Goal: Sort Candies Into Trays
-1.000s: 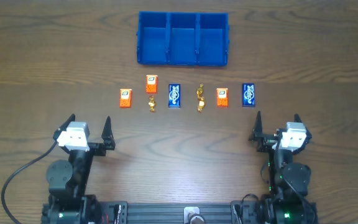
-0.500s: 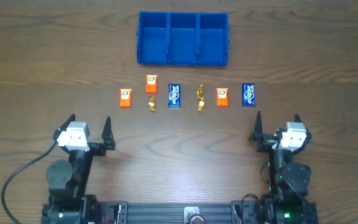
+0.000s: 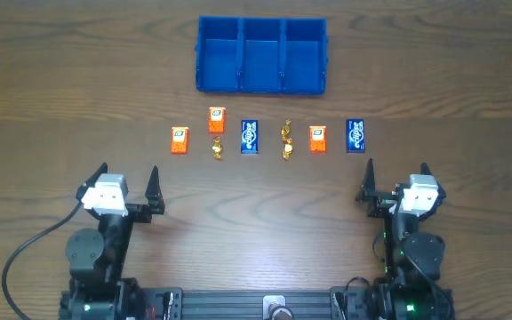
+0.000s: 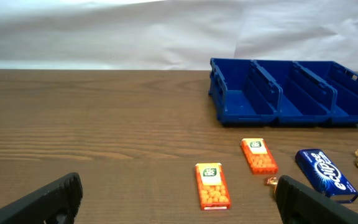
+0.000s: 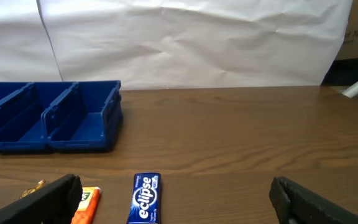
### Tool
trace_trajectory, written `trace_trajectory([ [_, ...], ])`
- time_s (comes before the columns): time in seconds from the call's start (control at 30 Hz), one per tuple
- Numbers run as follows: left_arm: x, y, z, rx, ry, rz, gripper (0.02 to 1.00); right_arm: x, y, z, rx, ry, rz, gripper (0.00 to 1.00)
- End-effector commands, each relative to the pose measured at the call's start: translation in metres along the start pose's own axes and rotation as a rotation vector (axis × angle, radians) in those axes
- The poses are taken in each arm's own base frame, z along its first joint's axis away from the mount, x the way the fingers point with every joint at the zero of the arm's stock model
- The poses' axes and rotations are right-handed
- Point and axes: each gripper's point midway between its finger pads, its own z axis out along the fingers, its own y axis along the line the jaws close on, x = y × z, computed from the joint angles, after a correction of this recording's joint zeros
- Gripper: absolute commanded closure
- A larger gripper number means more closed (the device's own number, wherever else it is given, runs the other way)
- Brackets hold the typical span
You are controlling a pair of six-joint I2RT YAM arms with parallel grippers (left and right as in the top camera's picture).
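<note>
A blue tray (image 3: 261,55) with three compartments stands at the far side of the table, also seen as the tray (image 4: 291,93) and the tray (image 5: 48,118). In front of it lies a row of candies: three orange boxes (image 3: 179,140) (image 3: 217,119) (image 3: 317,139), two blue packs (image 3: 250,136) (image 3: 356,135) and gold-wrapped sweets (image 3: 218,148) (image 3: 286,140). My left gripper (image 3: 128,182) stands open near the front left, short of the row. My right gripper (image 3: 396,179) stands open near the front right. Both hold nothing.
The wooden table (image 3: 60,107) has free room to the left and right of the candy row. A white sheet (image 5: 191,43) hangs behind the table's far edge. A black cable (image 3: 25,253) loops by the left arm's base.
</note>
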Motion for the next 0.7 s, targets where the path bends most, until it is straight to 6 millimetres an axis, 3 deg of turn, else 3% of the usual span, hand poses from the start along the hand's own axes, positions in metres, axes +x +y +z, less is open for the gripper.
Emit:
trace_trajectory([
  [0.03,0.017,-0.002,0.001,0.016,0.047,0.009,0.02,0.0,-0.001,0.0,0.003,-0.003,-0.014,0.003],
  [0.23,0.013,-0.003,0.001,0.023,0.033,0.008,0.02,0.0,-0.001,0.0,0.003,-0.003,-0.014,0.001],
  [0.47,0.005,-0.018,-0.001,0.103,0.018,-0.025,0.023,0.0,-0.001,0.0,0.003,-0.003,-0.014,0.001],
  [0.7,-0.048,-0.021,-0.002,0.102,0.09,-0.06,0.02,0.0,-0.001,0.0,0.003,-0.003,-0.014,0.001],
])
